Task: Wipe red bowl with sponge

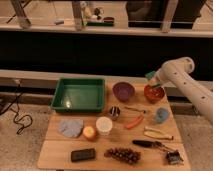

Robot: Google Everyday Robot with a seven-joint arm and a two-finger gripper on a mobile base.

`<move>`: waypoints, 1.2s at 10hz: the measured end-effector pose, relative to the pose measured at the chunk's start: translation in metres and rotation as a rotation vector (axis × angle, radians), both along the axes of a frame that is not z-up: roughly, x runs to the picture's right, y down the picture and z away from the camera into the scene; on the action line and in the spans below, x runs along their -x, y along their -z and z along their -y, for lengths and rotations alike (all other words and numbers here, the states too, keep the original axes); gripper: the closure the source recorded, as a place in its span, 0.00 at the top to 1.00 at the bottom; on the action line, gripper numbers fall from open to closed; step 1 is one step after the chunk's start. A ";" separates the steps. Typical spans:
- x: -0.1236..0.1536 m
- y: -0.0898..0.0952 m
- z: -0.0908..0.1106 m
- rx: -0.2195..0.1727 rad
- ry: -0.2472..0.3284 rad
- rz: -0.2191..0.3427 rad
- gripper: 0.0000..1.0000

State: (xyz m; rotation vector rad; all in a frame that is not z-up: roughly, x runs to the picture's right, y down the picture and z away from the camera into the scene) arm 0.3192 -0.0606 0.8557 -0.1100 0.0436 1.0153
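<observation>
The red bowl (154, 94) sits at the table's far right, next to the purple bowl (123, 91). My gripper (155, 83) hangs at the end of the white arm (182, 80) that comes in from the right, just above the red bowl's rim. It is shut on the teal sponge (150, 75), which shows at the gripper's upper left, above the bowl's far edge. The fingers themselves are mostly hidden by the wrist.
On the wooden table (55, 157): a green tray (78, 94) far left, blue-grey cloth (71, 127), white cup (104, 125), orange fruit (90, 132), metal cup (115, 112), blue cup (161, 115), banana (157, 133), grapes (122, 154), a black block (83, 155).
</observation>
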 end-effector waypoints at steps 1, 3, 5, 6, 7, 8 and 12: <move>0.000 0.000 0.000 0.000 0.000 -0.001 0.00; -0.001 0.000 0.000 0.000 0.000 -0.002 0.00; -0.002 -0.001 0.000 0.005 -0.004 -0.004 0.00; -0.007 -0.004 -0.001 0.030 -0.034 -0.011 0.00; -0.016 -0.014 -0.005 0.072 -0.087 -0.017 0.00; -0.025 -0.023 -0.008 0.105 -0.131 -0.023 0.00; -0.047 -0.046 -0.025 0.185 -0.190 -0.060 0.00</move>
